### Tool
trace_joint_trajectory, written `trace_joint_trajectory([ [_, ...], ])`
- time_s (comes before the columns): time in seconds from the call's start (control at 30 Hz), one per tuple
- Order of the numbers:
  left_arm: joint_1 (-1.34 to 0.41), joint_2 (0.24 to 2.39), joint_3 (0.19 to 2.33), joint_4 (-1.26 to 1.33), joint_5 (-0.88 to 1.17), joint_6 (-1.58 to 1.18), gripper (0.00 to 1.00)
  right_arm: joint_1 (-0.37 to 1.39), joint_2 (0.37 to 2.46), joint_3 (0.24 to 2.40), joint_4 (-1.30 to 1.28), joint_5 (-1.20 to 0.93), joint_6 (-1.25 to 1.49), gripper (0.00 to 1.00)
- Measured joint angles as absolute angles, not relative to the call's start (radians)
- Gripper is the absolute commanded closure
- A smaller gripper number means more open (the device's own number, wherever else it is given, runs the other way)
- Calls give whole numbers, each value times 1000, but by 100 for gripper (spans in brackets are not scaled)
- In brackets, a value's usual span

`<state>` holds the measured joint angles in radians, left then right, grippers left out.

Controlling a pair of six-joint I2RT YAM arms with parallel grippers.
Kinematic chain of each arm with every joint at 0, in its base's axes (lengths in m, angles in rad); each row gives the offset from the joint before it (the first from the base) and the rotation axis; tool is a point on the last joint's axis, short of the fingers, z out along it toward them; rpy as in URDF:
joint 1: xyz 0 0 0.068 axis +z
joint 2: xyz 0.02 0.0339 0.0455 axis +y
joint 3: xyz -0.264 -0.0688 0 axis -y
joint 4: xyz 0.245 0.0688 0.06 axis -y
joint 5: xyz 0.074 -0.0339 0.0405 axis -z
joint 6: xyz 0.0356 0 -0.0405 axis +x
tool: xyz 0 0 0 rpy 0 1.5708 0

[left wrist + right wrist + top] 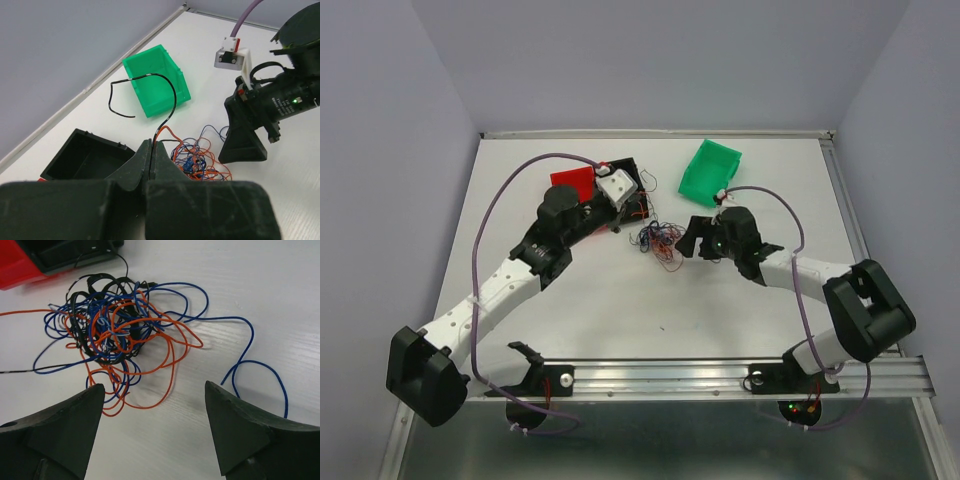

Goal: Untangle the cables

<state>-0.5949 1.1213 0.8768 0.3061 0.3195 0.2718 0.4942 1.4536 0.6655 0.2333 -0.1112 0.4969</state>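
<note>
**Mid-pull on the desk.** At left, the left hand is clenched. A black strand and an orange strand appear to be pinched at its fingertips, though the exact bite is hidden where the fingers meet. The black strand arches up and curls free in the air. Beside that hand sit a black bin and a red bin.

At centre, the cables lie on the bare desk between the two hands. They form a dense knot of hair-thin orange, blue and black wires, with loose loops spilling outward. One blue strand trails away to the side on its own.

At right, the right hand is spread wide and empty, poised low just short of the knot, with a green bin behind it.

The step in hand looks like drawing two wires out of the bunch. The next move likely calls for the right hand to pin the knot down while the left draws the two strands clear. It should go slowly, since such fine wire snags and can drag the whole bunch along.
</note>
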Motion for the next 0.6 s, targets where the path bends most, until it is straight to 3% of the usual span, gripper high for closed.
trace_joint_trajectory([
  [0.4,-601,1121,876,297,347,271,100,620,1615,737,351,-125,472,16],
  [0.47,-601,1121,876,296,332,271,100,657,1629,747,366,-113,458,25],
  [0.5,-601,1121,876,295,327,271,100,678,1648,761,373,-101,449,44],
  [0.6,-601,1126,876,295,314,271,100,708,1714,806,376,-60,439,72],
])
